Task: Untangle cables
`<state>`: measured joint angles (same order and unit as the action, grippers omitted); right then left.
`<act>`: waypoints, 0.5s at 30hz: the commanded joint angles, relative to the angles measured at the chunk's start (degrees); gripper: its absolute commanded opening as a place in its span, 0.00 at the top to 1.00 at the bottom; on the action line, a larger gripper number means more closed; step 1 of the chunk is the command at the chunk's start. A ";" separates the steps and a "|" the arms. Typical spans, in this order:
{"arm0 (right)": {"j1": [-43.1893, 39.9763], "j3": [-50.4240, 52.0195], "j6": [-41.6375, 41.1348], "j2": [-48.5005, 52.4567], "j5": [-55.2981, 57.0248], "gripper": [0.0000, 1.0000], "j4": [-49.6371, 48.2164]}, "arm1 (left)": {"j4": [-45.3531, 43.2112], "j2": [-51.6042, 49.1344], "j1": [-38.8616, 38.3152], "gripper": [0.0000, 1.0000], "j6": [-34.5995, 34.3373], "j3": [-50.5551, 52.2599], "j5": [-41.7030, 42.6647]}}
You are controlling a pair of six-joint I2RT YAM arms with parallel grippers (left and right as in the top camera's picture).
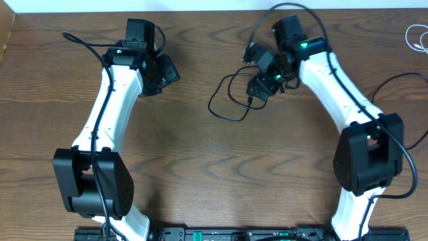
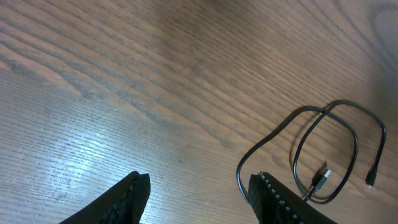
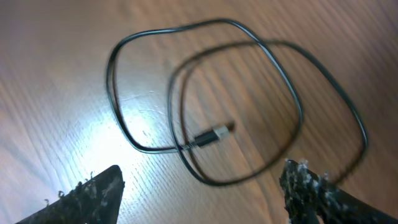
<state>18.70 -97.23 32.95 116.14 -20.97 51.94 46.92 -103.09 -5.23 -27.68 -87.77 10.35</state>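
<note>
The black cable (image 1: 211,107) lies in loose overlapping loops on the wooden table, just left of my right gripper (image 1: 257,88). In the right wrist view its loops (image 3: 110,68) spread ahead of the right gripper (image 3: 202,186), with a small plug (image 3: 214,134) inside them. That gripper's jaws stand wide apart, and the nearest loop runs just in front of them. The white cable (image 1: 409,37) is a thin loop at the far right edge. My left gripper (image 2: 200,193) is open over bare wood, with the black cable (image 2: 306,110) off to its right.
The right arm's own thick black wires (image 1: 284,8) arch above its wrist near the table's back edge. Another dark wire (image 1: 401,79) trails by the right arm's base. Both arm bases stand at the front edge.
</note>
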 commanded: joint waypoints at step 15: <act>6.49 1.38 29.92 9.22 1.14 0.21 2.38 | 1.03 -0.66 0.13 0.44 -0.50 0.33 -0.55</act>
<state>24.82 -96.14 60.10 123.72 -19.86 53.32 47.59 -103.09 -5.28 -27.68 -87.77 10.35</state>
